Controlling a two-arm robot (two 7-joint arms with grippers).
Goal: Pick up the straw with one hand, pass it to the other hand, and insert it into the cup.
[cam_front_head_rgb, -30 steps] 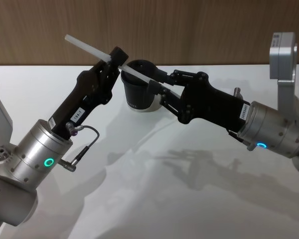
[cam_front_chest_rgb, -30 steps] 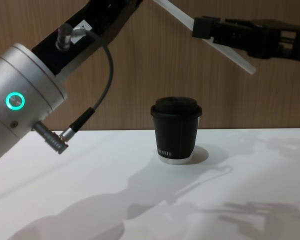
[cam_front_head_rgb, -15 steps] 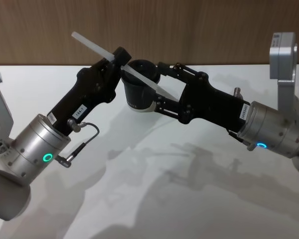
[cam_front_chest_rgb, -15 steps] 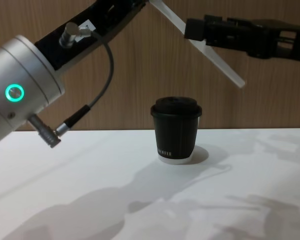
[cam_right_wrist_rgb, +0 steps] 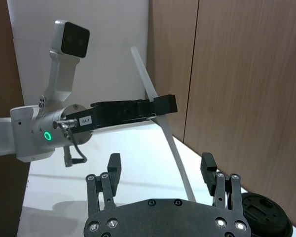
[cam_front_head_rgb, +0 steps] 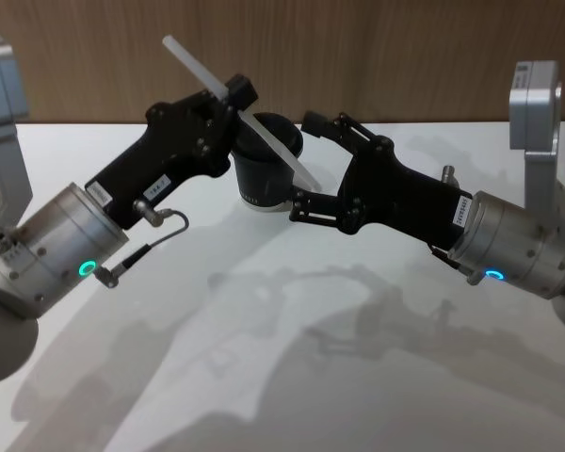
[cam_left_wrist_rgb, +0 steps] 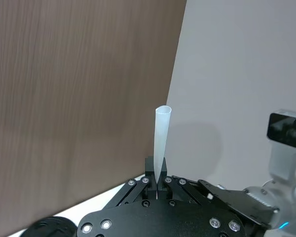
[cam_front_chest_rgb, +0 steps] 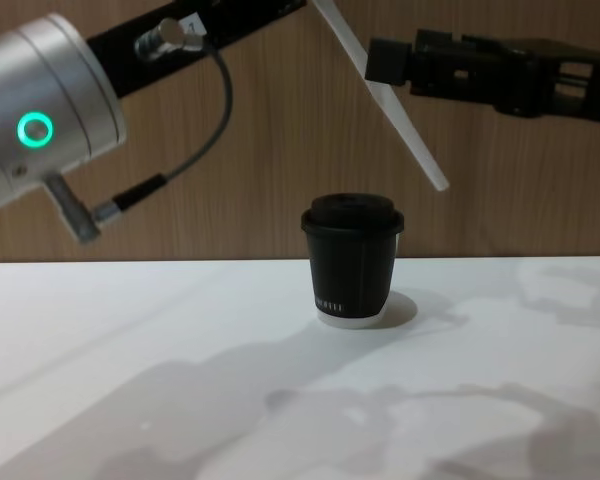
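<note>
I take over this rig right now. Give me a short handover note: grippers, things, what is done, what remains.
Left gripper: shut on the straw, which slants in the air over the cup.
Right gripper: open, fingers either side of the straw's lower end, not touching; it gripped a second ago.
Cup: upright on the table, lid on.
Done: pick-up, pass.
To do: insert straw into cup.

A white sticker on the left gripper seems to read "194-7". The right gripper label and the cup lettering are illegible.
</note>
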